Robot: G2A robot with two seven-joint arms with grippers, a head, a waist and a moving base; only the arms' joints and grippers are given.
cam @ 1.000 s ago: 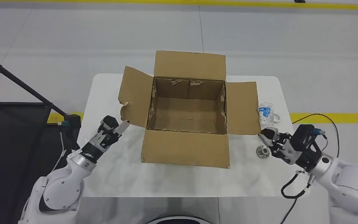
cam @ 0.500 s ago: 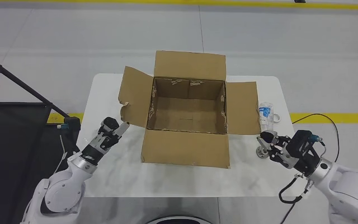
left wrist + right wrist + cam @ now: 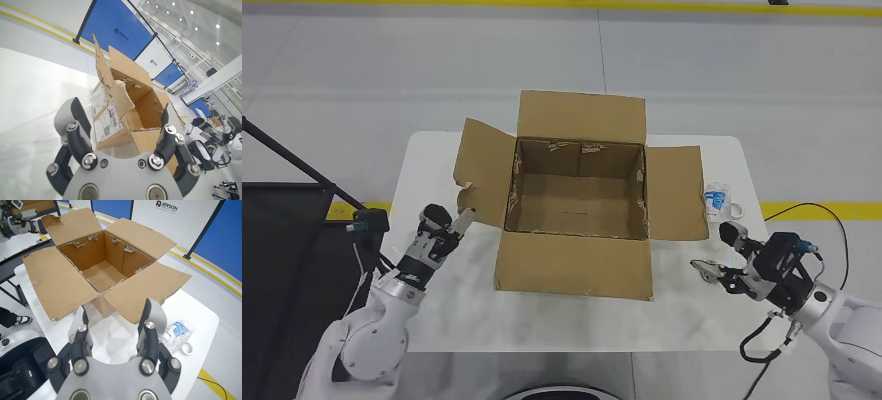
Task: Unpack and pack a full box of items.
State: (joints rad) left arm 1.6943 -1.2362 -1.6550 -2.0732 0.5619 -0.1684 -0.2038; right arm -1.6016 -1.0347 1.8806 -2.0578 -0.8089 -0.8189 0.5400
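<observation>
The open cardboard box stands in the middle of the white table, all flaps folded out, its inside bare. My left gripper hovers open beside the box's torn left flap; in the left wrist view the gripper frames the labelled box wall with nothing between the fingers. My right gripper is open well above the table by the box's right front corner, and the gripper holds nothing. A crumpled plastic bottle lies beside the right flap.
A small roll of tape lies next to the bottle. A bit of a small grey item peeks from under the right gripper's base. A black stand and cable are left of the table.
The right gripper has opened wide and now covers the small metal piece seen beside it earlier. The left gripper's fingers are still wide open and have turned a little.
</observation>
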